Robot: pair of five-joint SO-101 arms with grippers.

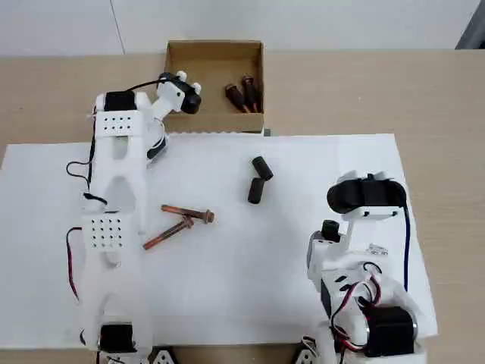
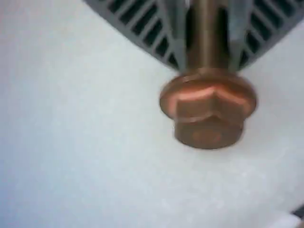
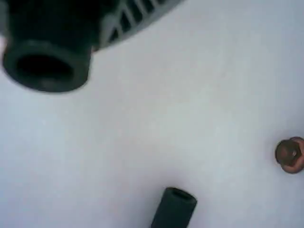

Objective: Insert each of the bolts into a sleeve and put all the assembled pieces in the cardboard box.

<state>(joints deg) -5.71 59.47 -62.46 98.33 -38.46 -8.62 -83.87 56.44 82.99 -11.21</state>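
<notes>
The right claw point(image 3: 61, 23) grips a sleeve point(image 3: 47, 66) and the left claw point(image 2: 207, 57) is clamped on a bolt point(image 2: 208, 107), both over the paper point(image 1: 250, 258). Farther off lie two loose sleeves point(image 1: 255, 191), and farthest, the box point(image 1: 214, 47) holds two assembled pieces point(image 1: 235, 95).

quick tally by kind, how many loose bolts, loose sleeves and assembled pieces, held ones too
bolts: 3 (2 on the paper, 1 in the left fingers)
sleeves: 3 (2 on the paper, 1 in the right fingers)
assembled pieces: 2 (in the box)
total: 8
</notes>
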